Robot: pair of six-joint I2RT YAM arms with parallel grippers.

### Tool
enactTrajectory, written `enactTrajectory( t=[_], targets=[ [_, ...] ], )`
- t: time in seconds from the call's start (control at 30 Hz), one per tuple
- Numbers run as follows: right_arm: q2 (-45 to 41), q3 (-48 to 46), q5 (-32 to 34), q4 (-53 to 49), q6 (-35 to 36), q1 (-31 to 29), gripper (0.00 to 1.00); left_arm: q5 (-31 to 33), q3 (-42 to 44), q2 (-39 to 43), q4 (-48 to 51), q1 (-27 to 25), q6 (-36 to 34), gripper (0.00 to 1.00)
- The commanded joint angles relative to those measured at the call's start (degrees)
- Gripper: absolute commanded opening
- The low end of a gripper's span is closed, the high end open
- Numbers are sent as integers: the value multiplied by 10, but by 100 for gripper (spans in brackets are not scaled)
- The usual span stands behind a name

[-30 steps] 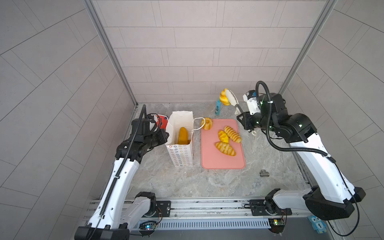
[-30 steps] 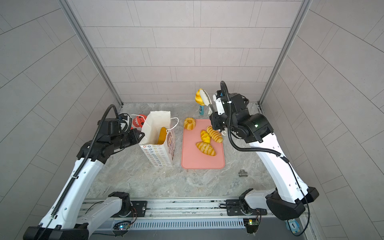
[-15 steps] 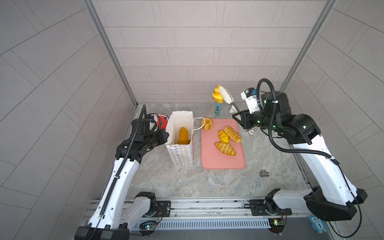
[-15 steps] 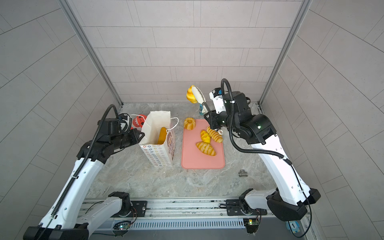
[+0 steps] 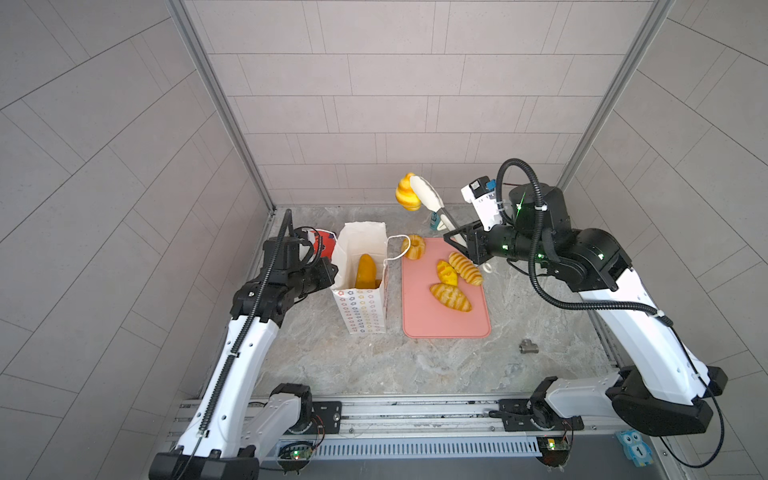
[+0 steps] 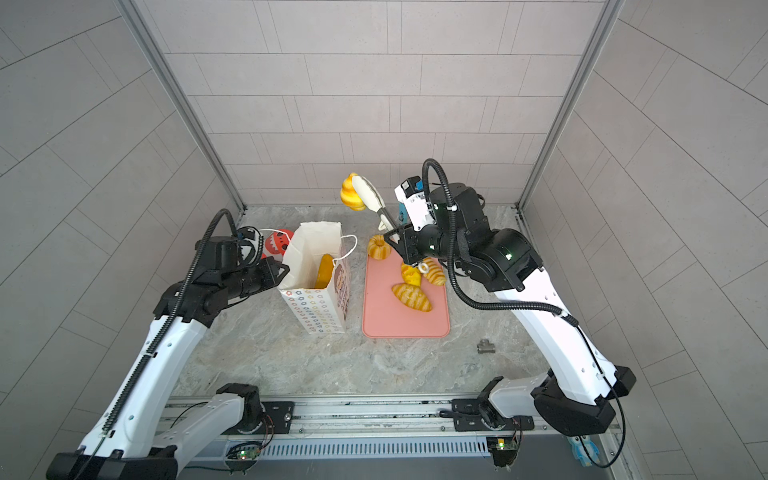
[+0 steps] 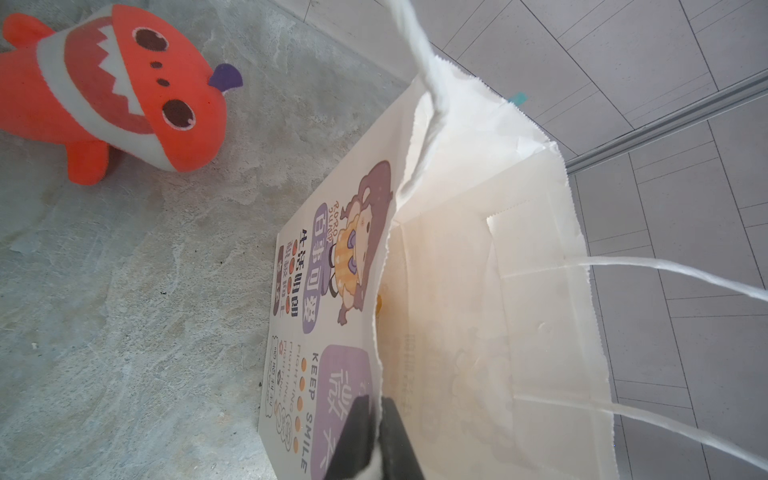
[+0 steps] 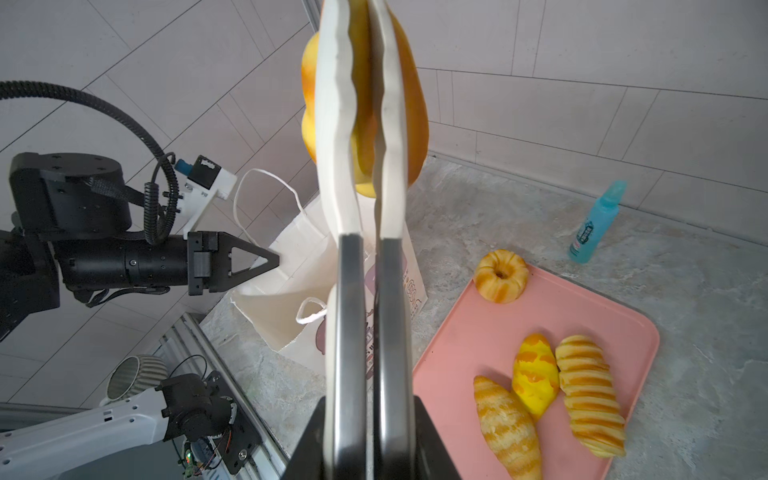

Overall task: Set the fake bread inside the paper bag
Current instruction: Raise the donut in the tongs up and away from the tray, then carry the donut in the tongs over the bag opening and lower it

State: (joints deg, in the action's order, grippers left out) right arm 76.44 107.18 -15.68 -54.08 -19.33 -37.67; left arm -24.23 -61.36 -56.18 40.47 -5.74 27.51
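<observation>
In both top views my right gripper (image 5: 457,246) is closed on white tongs (image 5: 429,198). The tongs lift a golden bun (image 5: 406,198) high, near but not yet over the paper bag (image 5: 362,309), where a long loaf (image 5: 365,270) already stands inside.

In the left wrist view my left gripper (image 7: 377,409) pinches the bag's left wall, I judge to hold its mouth open and steady.

In the right wrist view the tongs squeeze the bun. A fluted ring (image 8: 501,276) and three rolls (image 8: 590,386) wait on the pink tray (image 8: 469,332).

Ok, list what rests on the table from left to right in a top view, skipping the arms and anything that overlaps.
shark toy → paper bag → pink tray → small metal fitting
</observation>
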Motion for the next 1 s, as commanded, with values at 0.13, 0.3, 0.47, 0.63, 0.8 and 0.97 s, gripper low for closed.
enactTrajectory(
  t=[0.13, 0.3, 0.47, 0.63, 0.8, 0.97],
  targets=[
    [20, 32, 13, 22, 7, -42, 21, -4, -16, 3, 0, 3, 1, 12],
    [41, 56, 37, 2, 21, -75, 21, -3, -15, 4, 0, 2, 1, 12],
    [64, 81, 85, -25, 41, -113, 21, -3, -14, 3, -1, 3, 1, 12],
    [90, 104, 122, -50, 56, -145, 21, -3, -12, 5, 0, 2, 1, 12],
    [109, 111, 137, -62, 62, -159, 20, -2, -12, 6, 0, 3, 1, 12],
    [120, 110, 142, -68, 66, -166, 20, -3, -10, 6, -1, 2, 1, 12]
  ],
)
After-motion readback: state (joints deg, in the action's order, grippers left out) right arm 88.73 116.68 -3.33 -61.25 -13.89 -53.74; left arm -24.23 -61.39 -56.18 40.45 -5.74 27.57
